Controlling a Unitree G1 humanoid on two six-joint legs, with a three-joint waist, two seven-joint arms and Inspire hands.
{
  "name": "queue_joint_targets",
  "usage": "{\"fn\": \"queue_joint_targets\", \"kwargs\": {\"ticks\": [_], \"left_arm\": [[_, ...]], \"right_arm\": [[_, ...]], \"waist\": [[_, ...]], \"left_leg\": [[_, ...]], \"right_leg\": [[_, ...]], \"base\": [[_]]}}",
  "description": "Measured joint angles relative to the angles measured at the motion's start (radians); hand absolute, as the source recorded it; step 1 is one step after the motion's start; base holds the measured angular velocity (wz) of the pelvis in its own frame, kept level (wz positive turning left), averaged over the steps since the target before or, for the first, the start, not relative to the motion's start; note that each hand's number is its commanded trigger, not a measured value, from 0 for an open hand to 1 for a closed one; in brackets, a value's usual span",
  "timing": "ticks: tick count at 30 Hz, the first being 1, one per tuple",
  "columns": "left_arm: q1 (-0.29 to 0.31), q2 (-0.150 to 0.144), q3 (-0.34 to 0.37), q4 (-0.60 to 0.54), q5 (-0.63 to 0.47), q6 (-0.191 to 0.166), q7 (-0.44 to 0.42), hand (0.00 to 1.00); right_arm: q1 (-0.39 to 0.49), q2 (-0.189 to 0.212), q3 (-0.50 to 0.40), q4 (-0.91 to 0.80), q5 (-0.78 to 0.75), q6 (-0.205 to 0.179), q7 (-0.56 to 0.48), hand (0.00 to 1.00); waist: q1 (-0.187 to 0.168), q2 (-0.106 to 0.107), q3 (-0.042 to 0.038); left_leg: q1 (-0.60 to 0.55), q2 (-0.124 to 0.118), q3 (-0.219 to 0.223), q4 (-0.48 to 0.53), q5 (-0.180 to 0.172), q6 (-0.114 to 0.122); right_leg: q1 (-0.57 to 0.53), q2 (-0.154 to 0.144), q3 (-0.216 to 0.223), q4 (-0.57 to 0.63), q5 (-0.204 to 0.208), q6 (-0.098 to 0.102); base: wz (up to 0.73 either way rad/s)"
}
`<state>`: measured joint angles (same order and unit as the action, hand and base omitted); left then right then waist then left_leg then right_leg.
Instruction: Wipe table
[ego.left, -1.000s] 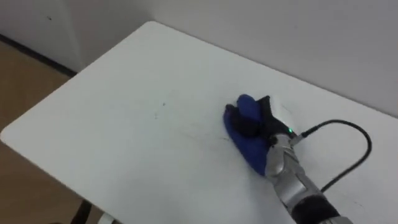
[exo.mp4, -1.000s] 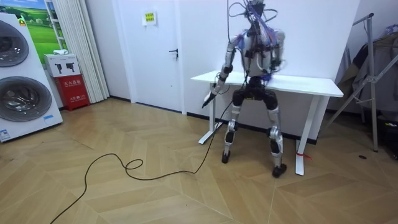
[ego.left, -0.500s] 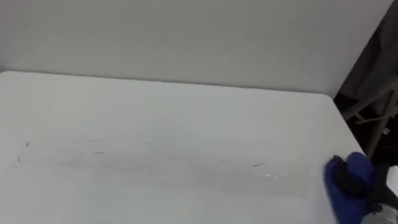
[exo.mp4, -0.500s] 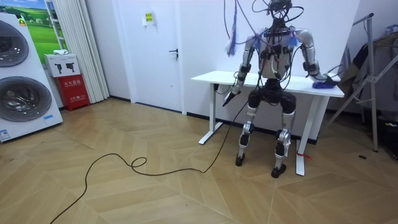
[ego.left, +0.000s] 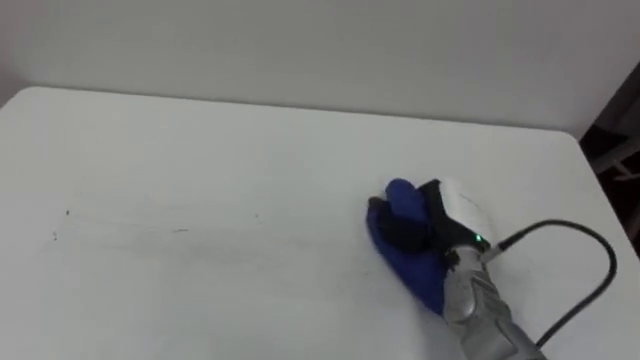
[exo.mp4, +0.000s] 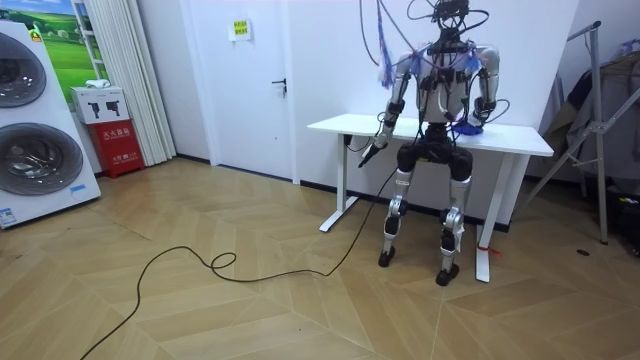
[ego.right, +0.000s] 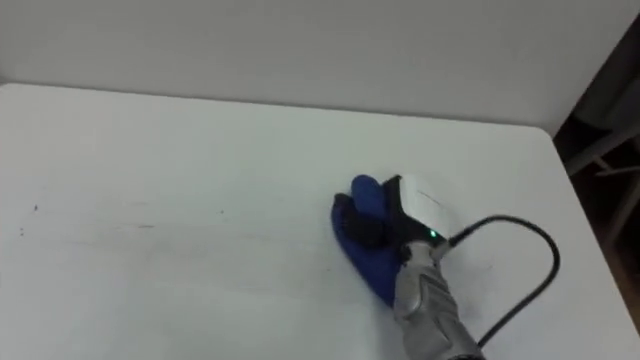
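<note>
My right hand (ego.left: 445, 225) rests on the white table (ego.left: 200, 150) right of the middle, its dark fingers curled into a blue cloth (ego.left: 405, 255) that lies flat under them. The cloth sticks out ahead and to the left of the hand. In the right eye view the same right hand (ego.right: 405, 225) and blue cloth (ego.right: 365, 255) sit a little further left. In the room view I stand at the table (exo.mp4: 340, 123), facing the wall, with the right hand (exo.mp4: 470, 124) on the top. My left hand (exo.mp4: 369, 155) hangs by the table's edge.
Faint dark specks (ego.left: 68, 212) mark the tabletop at the left. The table's right edge (ego.left: 600, 190) is close to the hand, and a white wall runs behind. A metal rack (exo.mp4: 600, 100) stands beyond the table's end; washing machines (exo.mp4: 35, 130) are far off.
My right hand has slid the blue cloth from the table's right end back toward the middle. A second ago I stood further toward the room view's left.
</note>
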<state>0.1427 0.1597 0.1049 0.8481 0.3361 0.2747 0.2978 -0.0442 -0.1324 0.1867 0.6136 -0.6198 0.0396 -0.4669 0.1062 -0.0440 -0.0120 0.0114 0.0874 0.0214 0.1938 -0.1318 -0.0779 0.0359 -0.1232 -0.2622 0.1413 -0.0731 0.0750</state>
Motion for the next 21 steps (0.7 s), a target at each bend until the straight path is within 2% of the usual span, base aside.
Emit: {"fn": "queue_joint_targets", "kwargs": {"ticks": [1, 2, 4, 7, 10, 14, 16, 17, 18, 19, 20, 21], "left_arm": [[0.004, 0.003, 0.028, -0.001, 0.068, 0.0, 0.001, 0.0], [0.005, 0.005, 0.047, -0.002, 0.099, 0.0, 0.001, 0.0], [0.018, 0.014, 0.093, -0.004, 0.156, 0.0, 0.006, 0.0], [0.036, 0.019, 0.107, -0.004, 0.16, -0.007, 0.017, 0.0], [0.045, 0.015, 0.096, 0.01, 0.145, -0.036, 0.031, 0.0], [0.044, 0.014, 0.035, 0.029, 0.061, -0.046, 0.052, 0.0], [0.036, 0.001, -0.015, 0.038, 0.038, -0.046, 0.064, 0.0], [0.03, -0.001, -0.043, 0.038, 0.017, -0.046, 0.066, 0.0], [0.024, -0.003, -0.053, 0.038, 0.019, -0.045, 0.066, 0.0], [0.004, -0.007, -0.065, 0.039, 0.019, -0.045, 0.066, 0.0], [-0.005, -0.009, -0.071, 0.039, 0.019, -0.045, 0.067, 0.0], [-0.021, -0.016, -0.072, 0.039, 0.02, -0.045, 0.068, 0.0]], "right_arm": [[0.039, -0.012, -0.048, -0.002, 0.018, -0.022, -0.044, 1.0], [0.063, -0.023, -0.071, -0.006, 0.035, -0.026, -0.066, 1.0], [0.154, -0.075, -0.151, -0.006, 0.119, -0.03, -0.136, 1.0], [0.228, -0.137, -0.219, 0.024, 0.216, -0.032, -0.167, 1.0], [0.219, -0.162, -0.225, 0.077, 0.254, -0.041, -0.156, 1.0], [0.172, -0.146, -0.21, 0.083, 0.249, -0.012, -0.137, 1.0], [0.133, -0.126, -0.205, 0.056, 0.233, 0.038, -0.111, 1.0], [0.101, -0.108, -0.18, 0.03, 0.217, 0.089, -0.091, 1.0], [0.086, -0.098, -0.158, 0.009, 0.207, 0.112, -0.076, 1.0], [0.06, -0.083, -0.091, -0.038, 0.173, 0.144, -0.038, 1.0], [0.041, -0.071, -0.056, -0.056, 0.152, 0.154, -0.01, 1.0], [-0.004, -0.036, 0.011, -0.089, 0.096, 0.17, 0.05, 1.0]], "waist": [[-0.006, -0.01, 0.0018], [-0.007, -0.016, 0.002], [-0.022, -0.023, 0.0007], [-0.029, -0.025, -0.0071], [-0.039, -0.028, -0.0078], [-0.037, -0.026, -0.0078], [-0.018, -0.019, -0.0046], [-0.01, -0.016, -0.0033], [-0.004, -0.016, -0.0032], [0.019, -0.016, -0.002], [0.032, -0.014, 0.0016], [0.043, -0.011, 0.0065]], "left_leg": [[-0.007, -0.002, 0.0, 0.0, 0.0, 0.001], [-0.01, -0.003, 0.0, 0.001, 0.0, 0.001], [-0.015, -0.012, -0.006, 0.009, -0.005, 0.007], [-0.004, -0.025, -0.012, 0.013, -0.011, 0.016], [0.001, -0.034, -0.016, 0.031, -0.019, 0.024], [0.003, -0.033, -0.017, 0.037, -0.019, 0.024], [0.009, -0.024, -0.001, 0.033, -0.018, 0.02], [0.008, -0.017, 0.007, 0.032, -0.016, 0.017], [0.004, -0.012, 0.014, 0.031, -0.014, 0.014], [-0.001, -0.005, 0.019, 0.025, -0.01, 0.008], [-0.001, -0.002, 0.017, 0.022, -0.009, 0.006], [-0.008, 0.007, 0.014, 0.02, -0.005, -0.001]], "right_leg": [[-0.001, 0.0, 0.002, -0.002, 0.003, 0.002], [-0.002, -0.001, 0.004, -0.001, 0.003, 0.002], [0.001, -0.011, 0.002, 0.01, -0.001, 0.009], [0.011, -0.022, 0.013, 0.012, -0.011, 0.017], [0.021, -0.034, 0.01, 0.022, -0.016, 0.021], [0.023, -0.029, 0.016, 0.028, -0.008, 0.02], [0.015, -0.017, 0.039, 0.029, -0.002, 0.014], [0.01, -0.012, 0.043, 0.03, 0.004, 0.006], [0.0, -0.009, 0.043, 0.032, 0.007, 0.003], [-0.018, 0.0, 0.057, 0.033, 0.013, -0.005], [-0.023, 0.007, 0.064, 0.032, 0.016, -0.009], [-0.033, 0.018, 0.068, 0.031, 0.019, -0.015]], "base": [[0.0], [0.0], [0.07], [0.11], [0.07], [-0.06], [-0.32], [-0.39], [-0.41], [-0.35], [-0.35], [-0.05]]}}
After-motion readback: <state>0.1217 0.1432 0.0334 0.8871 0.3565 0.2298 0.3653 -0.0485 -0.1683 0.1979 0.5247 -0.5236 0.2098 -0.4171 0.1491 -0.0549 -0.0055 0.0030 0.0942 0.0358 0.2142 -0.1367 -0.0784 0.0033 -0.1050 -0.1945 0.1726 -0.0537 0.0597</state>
